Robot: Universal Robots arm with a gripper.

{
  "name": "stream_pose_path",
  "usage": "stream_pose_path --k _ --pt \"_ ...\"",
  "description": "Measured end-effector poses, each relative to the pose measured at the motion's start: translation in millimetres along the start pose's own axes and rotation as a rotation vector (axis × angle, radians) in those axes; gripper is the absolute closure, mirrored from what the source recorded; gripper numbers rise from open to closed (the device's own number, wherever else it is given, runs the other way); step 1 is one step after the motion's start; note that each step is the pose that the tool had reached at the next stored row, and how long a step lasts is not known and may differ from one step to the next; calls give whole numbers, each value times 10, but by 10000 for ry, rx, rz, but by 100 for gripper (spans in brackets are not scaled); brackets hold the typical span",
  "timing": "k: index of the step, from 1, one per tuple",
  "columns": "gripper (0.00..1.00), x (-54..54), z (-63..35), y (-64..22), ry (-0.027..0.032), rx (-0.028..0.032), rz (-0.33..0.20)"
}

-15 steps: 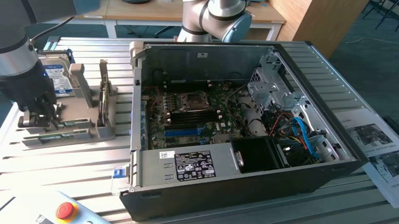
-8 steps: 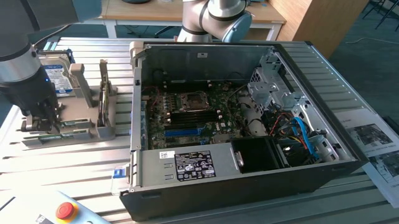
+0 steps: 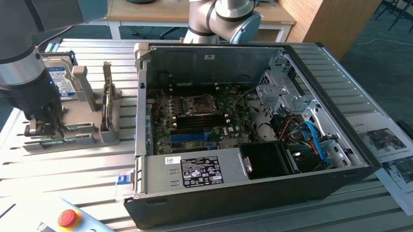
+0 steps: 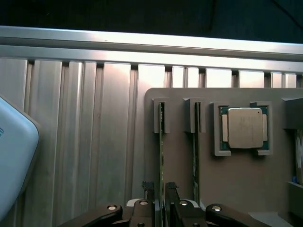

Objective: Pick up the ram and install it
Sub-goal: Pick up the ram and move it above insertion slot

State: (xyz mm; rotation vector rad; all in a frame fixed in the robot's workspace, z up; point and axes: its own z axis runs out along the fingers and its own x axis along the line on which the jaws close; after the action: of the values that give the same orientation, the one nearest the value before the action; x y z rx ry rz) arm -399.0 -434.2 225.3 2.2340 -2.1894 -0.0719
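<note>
Pincer (image 4: 160, 186) jaws stand apart astride the ram (image 4: 161, 142), which you see edge-on: a thin green stick upright in the grey holder (image 4: 180, 165). Its twin (image 4: 195, 156) stands just beside, then the processor chip (image 4: 245, 127), all on your slatted desk (image 4: 113, 142).

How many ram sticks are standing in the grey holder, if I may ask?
2. The first ram stick stands edge-on between the jaws of the open gripper; the second ram stick sits in the next slot, nearer the processor chip.
</note>
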Motion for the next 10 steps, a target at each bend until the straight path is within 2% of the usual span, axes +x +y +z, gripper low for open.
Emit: stream_pose_path --k 6,10 --pt "76 1 -1 -19 12 -22 -293" --pt "76 0 5 -20 11 -22 -298"
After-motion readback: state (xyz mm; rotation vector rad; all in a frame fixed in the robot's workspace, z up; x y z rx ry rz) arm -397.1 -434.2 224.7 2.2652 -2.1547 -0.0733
